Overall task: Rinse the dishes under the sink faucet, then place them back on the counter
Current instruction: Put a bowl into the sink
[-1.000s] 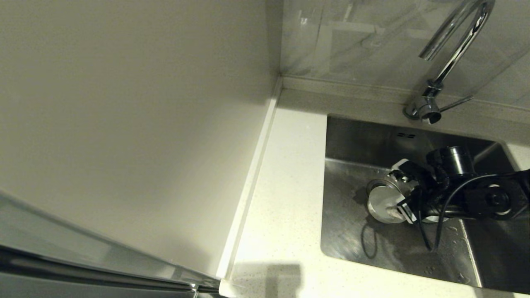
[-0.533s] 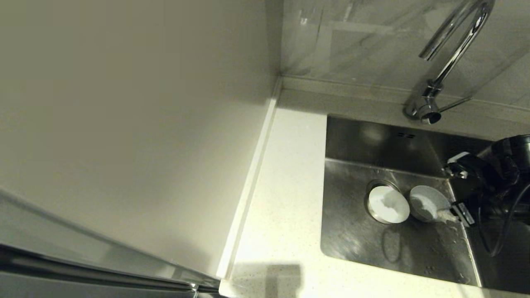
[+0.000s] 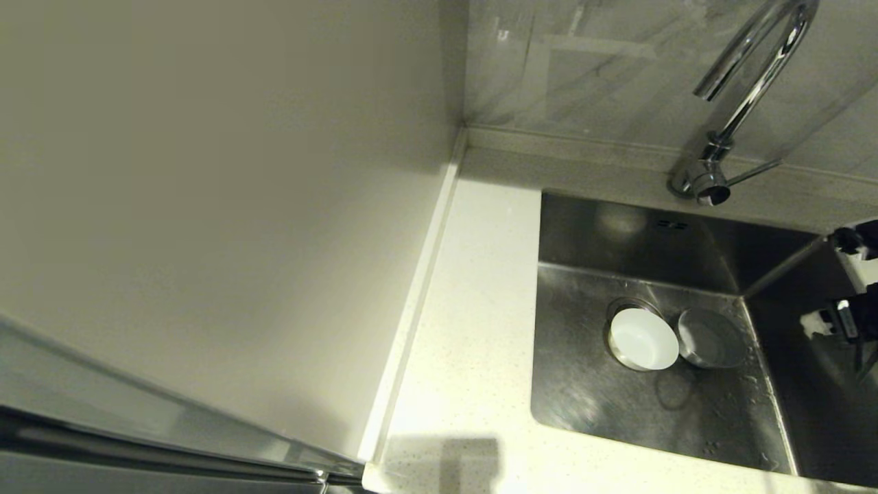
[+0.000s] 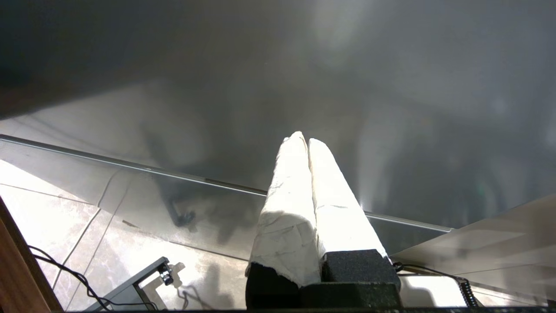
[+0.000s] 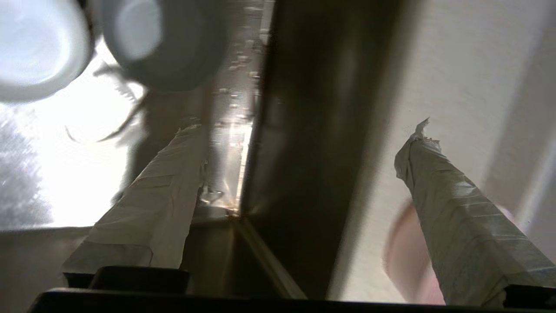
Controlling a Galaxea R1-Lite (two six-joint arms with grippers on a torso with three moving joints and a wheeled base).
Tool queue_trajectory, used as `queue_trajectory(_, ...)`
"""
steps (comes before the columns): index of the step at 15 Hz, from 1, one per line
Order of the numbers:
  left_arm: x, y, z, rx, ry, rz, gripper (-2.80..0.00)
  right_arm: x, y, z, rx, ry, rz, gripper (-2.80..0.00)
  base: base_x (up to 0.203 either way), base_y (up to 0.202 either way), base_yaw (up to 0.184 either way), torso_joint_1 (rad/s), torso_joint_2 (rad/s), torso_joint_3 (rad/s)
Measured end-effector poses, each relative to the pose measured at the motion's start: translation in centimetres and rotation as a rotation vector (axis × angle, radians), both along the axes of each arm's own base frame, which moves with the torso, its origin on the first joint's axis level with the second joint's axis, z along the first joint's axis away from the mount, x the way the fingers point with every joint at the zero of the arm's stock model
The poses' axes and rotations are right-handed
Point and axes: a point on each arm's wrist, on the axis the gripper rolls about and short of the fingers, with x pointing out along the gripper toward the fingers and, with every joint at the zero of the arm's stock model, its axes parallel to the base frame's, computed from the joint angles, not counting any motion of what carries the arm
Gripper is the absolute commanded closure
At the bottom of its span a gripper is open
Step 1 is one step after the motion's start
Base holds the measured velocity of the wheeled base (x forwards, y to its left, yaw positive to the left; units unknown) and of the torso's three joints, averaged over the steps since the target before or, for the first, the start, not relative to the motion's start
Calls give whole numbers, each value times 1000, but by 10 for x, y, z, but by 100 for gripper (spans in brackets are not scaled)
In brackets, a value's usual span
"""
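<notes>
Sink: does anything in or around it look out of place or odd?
Slightly. In the sink, the mint-white bowl sits right over the drain, touching the white bowl beside it. Faucet shows no water running. Nothing looks spilled or damaged.

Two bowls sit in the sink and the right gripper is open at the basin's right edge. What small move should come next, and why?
Probably carry the open, empty right gripper on toward the pink bowl on the counter: the two white bowls already lie in the sink, and the pink one does not.
</notes>
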Motion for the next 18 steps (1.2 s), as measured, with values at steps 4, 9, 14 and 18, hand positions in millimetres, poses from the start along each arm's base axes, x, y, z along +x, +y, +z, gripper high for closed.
queue_trajectory(4,0,0,0,0,0,0,0,-13,-30,33,57,-23,-173,-280,0,0,0,0,0,0)
queue_trajectory(9,0,0,0,0,0,0,0,-32,-69,46,171,15,-399,-280,0,0,0,0,0,0)
queue_trajectory(14,0,0,0,0,0,0,0,-35,-104,34,245,18,-535,-280,0,0,0,0,0,0)
queue_trajectory(18,0,0,0,0,0,0,0,-40,-122,12,368,80,-564,-280,0,0,0,0,0,0)
